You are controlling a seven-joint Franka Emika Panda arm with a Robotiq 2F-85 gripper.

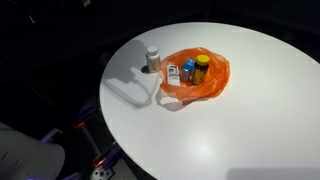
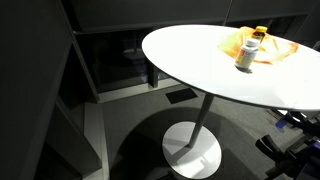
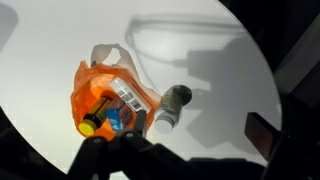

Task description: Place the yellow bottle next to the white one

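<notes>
The yellow bottle (image 1: pixel 201 68) with a yellow cap stands in an orange plastic bag (image 1: pixel 215 82) on the round white table (image 1: pixel 250 110). It also shows in the other exterior view (image 2: pixel 258 36) and in the wrist view (image 3: pixel 96 121). The white bottle (image 1: pixel 152 58) stands on the bare table just beside the bag, and shows in the other exterior view (image 2: pixel 245 56) and the wrist view (image 3: pixel 168 110). My gripper (image 3: pixel 201 130) is open and empty, well above the table near the white bottle. It is outside both exterior views; only its shadow falls on the table.
A blue container (image 1: pixel 188 68) and a white box (image 1: pixel 173 72) stand in the bag beside the yellow bottle. The table edge (image 1: pixel 110 110) runs close to the white bottle. The table stands on one pedestal foot (image 2: pixel 192 150) on a dark floor.
</notes>
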